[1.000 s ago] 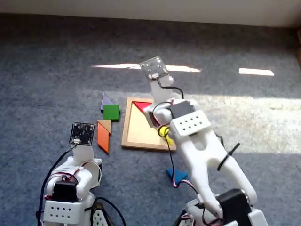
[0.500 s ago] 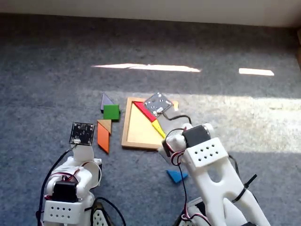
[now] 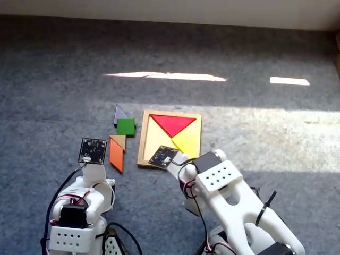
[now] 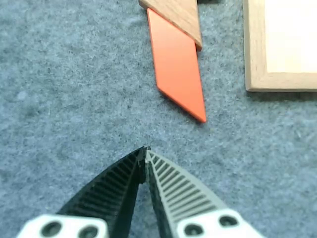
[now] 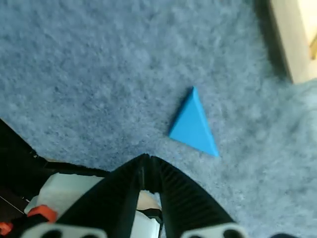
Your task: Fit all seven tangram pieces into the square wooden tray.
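Observation:
The square wooden tray [image 3: 142,139] holds a red triangle [image 3: 172,124] and a yellow triangle [image 3: 187,142]. Left of it lie a purple triangle [image 3: 119,113], a green square [image 3: 126,126], a wooden triangle [image 3: 119,141] and an orange parallelogram [image 3: 117,155]. My left gripper [image 4: 145,149] is shut and empty over the carpet, just short of the orange parallelogram [image 4: 178,77]. My right gripper [image 5: 148,157] is shut and empty, its tips close to a blue triangle [image 5: 194,124] on the carpet near a tray corner [image 5: 290,39].
Everything lies on grey-blue carpet. The right arm [image 3: 223,186] bends over the ground at the tray's near edge, and the left arm [image 3: 85,207] stands at the near left. Sunlit strips cross the carpet behind the tray.
The right arm has drawn back from over the tray to its near edge and turned down toward the carpet, uncovering the red and yellow triangles. The left arm has kept still.

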